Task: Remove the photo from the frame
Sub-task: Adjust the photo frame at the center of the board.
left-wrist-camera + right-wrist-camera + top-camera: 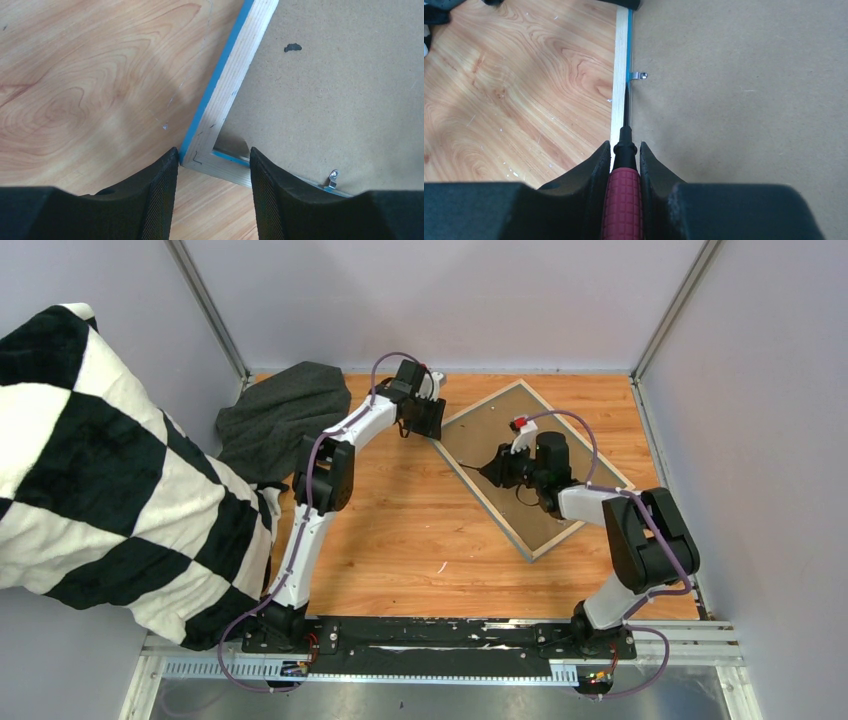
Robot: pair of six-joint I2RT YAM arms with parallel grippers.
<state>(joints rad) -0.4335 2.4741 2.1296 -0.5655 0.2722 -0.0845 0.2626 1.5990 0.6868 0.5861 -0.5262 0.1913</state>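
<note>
Nearest the arm bases, the right gripper (624, 148) is clenched on the red ribbed handle of a screwdriver (623, 200); its dark shaft runs forward into the seam between the frame (620, 60) and the brown backing board (734, 100), just short of a small metal tab (640, 76). The frame lies face down on the wooden table (514, 90), its pale wood back up and a blue line along its side.

Farther out, the left gripper (214, 153) straddles a frame corner with its jaws apart; one finger is right at the corner's outer side, the other over the adjoining rail, and I cannot tell whether they press it.

Risks, as I judge them: the tip may skid out of the seam and gouge the board; levering against a tab that holds may bend the board or crease the print; a loosely held corner would let the frame slide.

The frame holds the backing board; the photo is out of sight, presumably beneath the board, inside.

To the left lie a grey cloth (285, 410) and a checkered blanket (90, 460).
</note>
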